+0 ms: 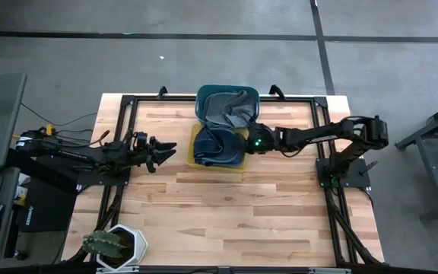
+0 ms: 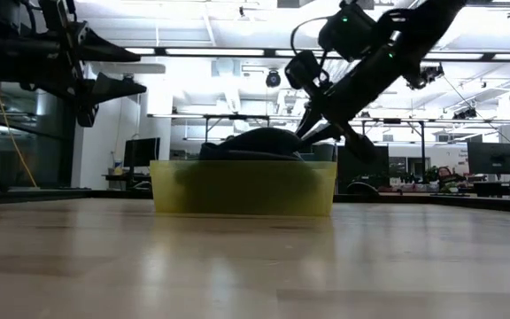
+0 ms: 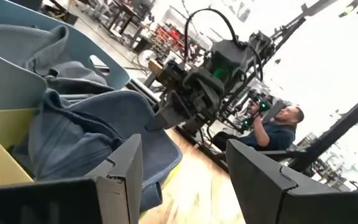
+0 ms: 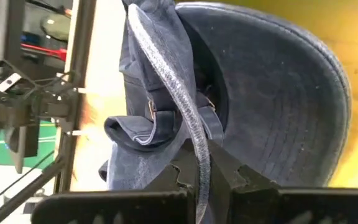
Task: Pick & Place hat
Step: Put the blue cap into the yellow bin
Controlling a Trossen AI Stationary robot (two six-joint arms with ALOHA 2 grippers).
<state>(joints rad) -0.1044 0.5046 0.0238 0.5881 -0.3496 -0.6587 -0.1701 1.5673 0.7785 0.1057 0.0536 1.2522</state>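
A dark blue denim hat (image 1: 217, 144) lies in a yellow bin (image 1: 198, 164) at the table's middle, toward the far side. Its brim (image 4: 291, 106) and back strap (image 4: 148, 118) show in the right wrist view. Behind the yellow bin stands a teal bin (image 1: 204, 95) holding grey-blue cloth (image 1: 230, 108). My right gripper (image 1: 247, 143) reaches in from the table's right and is shut on the hat. My left gripper (image 1: 169, 151) hovers open left of the yellow bin, above the table, with nothing between its fingers (image 3: 120, 180). My right gripper pinches a thin edge band of the hat (image 4: 196, 146) between its two fingers, at the hat's opening. The fingers slant down from the table's right side. The hat rests in the yellow bin, and its crown shows just over the rim (image 2: 264, 139).
A cactus in a white pot (image 1: 116, 245) stands at the table's near left corner. A black frame (image 1: 128, 103) runs along the table's edges. A seated person (image 3: 284, 124) shows in the room beyond the table. Bare wood (image 1: 234, 221) lies in front of the bins.
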